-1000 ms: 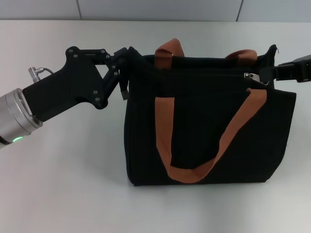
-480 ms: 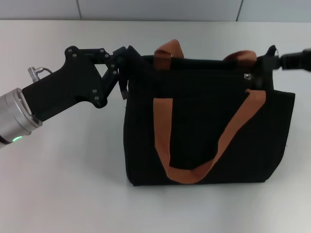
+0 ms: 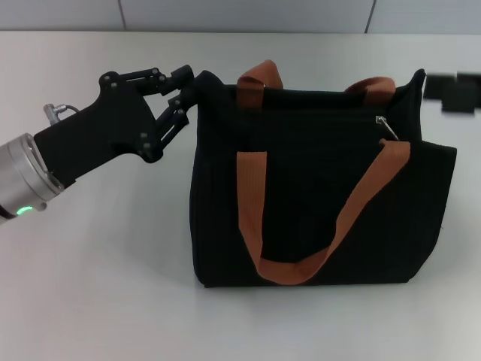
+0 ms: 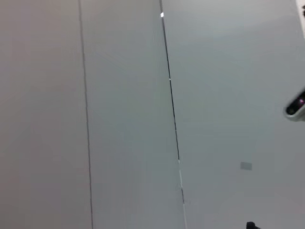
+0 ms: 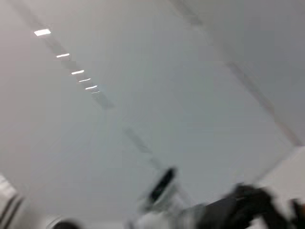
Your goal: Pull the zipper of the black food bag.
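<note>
The black food bag (image 3: 316, 203) stands on the white table, its two orange-brown handles (image 3: 259, 218) draped over the front and top. The zipper (image 3: 387, 128), a small silver pull tab, hangs free near the bag's right end. My left gripper (image 3: 188, 92) is at the bag's top left corner, its fingers parting to let go of the fabric there. Off the bag's top right corner my right gripper (image 3: 455, 90) shows as a dark blur, apart from the bag and the zipper. Only the right wrist view shows a bit of the bag, at its lower right edge.
The white table (image 3: 98, 286) spreads around the bag on all sides. A pale wall (image 3: 240, 13) runs along the table's far edge. Both wrist views show mostly pale wall and ceiling panels.
My right gripper has let go of the zipper area and drawn back to the right, away from the bag. The pull tab now hangs loose. The left gripper has stayed nearly in place.
</note>
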Controlling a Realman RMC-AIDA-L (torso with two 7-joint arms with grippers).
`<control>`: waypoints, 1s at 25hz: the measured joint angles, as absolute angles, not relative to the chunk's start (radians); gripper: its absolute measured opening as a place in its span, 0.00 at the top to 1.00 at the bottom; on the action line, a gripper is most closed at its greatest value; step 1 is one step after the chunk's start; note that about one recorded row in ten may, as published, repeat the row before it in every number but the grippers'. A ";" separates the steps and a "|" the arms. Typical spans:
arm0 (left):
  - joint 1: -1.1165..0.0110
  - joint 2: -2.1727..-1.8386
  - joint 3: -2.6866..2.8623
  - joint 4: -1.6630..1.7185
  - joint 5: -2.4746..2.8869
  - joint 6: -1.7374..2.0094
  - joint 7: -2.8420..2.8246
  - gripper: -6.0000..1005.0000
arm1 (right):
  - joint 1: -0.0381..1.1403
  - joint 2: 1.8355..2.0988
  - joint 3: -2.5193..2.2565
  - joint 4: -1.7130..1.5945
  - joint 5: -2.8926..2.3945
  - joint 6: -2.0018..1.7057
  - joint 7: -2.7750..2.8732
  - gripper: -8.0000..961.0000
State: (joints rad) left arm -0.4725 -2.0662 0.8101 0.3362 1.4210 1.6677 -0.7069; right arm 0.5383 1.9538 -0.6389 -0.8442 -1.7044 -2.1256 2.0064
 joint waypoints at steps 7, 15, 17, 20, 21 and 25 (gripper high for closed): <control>-0.438 -2.002 0.829 0.554 1.533 1.736 -1.089 0.77 | 0.531 1.968 -0.767 -0.811 -1.717 -2.155 1.855 0.39; -0.464 -1.930 0.820 0.705 1.667 1.992 -1.435 0.40 | 0.526 2.026 -0.807 -0.801 -1.871 -2.150 1.611 0.28; -0.463 -1.935 0.822 0.699 1.656 2.012 -1.449 0.26 | 0.519 2.036 -0.805 -0.795 -1.878 -2.146 1.571 0.28; -0.456 -1.964 0.830 0.659 1.660 2.011 -1.433 0.21 | 0.486 2.063 -0.802 -0.778 -1.890 -2.115 1.449 0.24; -0.455 -1.973 0.830 0.636 1.667 2.011 -1.416 0.20 | 0.472 2.069 -0.801 -0.772 -1.892 -2.096 1.410 0.23; -0.451 -1.994 0.834 0.550 1.699 2.011 -1.333 0.20 | 0.415 2.074 -0.805 -0.677 -1.895 -2.021 1.200 0.18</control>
State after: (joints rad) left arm -0.4512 -1.9940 0.8342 0.5501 1.6987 2.0107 -1.3332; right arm 0.4149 2.0736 -0.8052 -0.6765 -1.8952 -2.0206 1.2000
